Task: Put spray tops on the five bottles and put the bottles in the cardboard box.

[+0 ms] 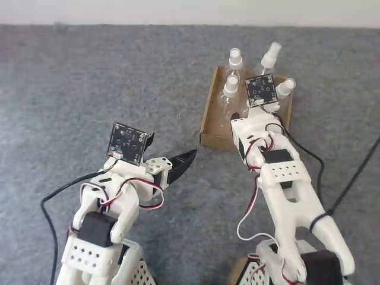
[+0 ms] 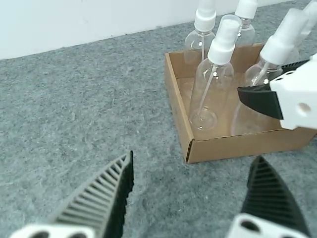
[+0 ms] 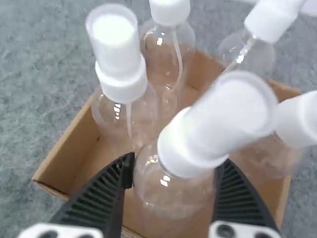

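The cardboard box (image 1: pixel 208 113) lies on the grey carpet in front of the right arm. Several clear bottles with white spray tops stand at it: one (image 1: pixel 230 86) inside near the left wall, another (image 1: pixel 285 89) near the right wall. Two more (image 1: pixel 236 60) (image 1: pixel 271 57) stand at the far wall; whether inside or just behind it is unclear. My right gripper (image 3: pixel 173 163) hangs over the box, part open around a tilted capped bottle (image 3: pixel 223 124). My left gripper (image 2: pixel 190 203) is open over bare carpet, left of the box (image 2: pixel 223 146) and apart from it.
Grey carpet (image 1: pixel 89 77) stretches wide to the left and in front of the box. A pale wall (image 2: pixel 74 25) rises behind the table. Black cables (image 1: pixel 350 184) trail near both arm bases.
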You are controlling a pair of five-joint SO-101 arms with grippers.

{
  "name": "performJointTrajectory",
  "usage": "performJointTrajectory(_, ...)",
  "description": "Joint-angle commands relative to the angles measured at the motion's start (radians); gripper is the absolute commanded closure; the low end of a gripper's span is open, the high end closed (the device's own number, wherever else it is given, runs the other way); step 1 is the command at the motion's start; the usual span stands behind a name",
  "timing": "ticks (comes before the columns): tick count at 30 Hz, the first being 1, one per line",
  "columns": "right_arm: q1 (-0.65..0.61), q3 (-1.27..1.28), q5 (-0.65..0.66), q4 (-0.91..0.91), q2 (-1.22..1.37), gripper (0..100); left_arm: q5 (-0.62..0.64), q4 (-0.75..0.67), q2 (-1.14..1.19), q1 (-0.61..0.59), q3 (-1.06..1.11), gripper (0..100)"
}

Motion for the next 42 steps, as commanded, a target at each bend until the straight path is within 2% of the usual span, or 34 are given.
performJointTrajectory(1, 0.022, -0.011, 0.011, -0.051, -0.002, 82.0, -0.011, -0.012, -0.018, 0.005, -0.007, 66)
performJointTrajectory(18, 0.031, -0.011, 0.012, -0.044, 0.022, 81.6, -0.011, -0.012, -0.018, 0.006, -0.007, 66)
performJointTrajectory(25, 0.013, -0.011, 0.017, -0.002, 0.021, 68.4, -0.011, -0.012, -0.018, 0.005, -0.007, 66)
performJointTrajectory(38, -0.007, -0.026, 0.018, 0.001, 0.008, 68.5, -0.011, -0.012, -0.018, 0.005, -0.007, 66)
performJointTrajectory(42, -0.007, -0.068, 0.018, 0.059, 0.008, 68.5, -0.011, -0.012, -0.018, 0.005, -0.007, 66)
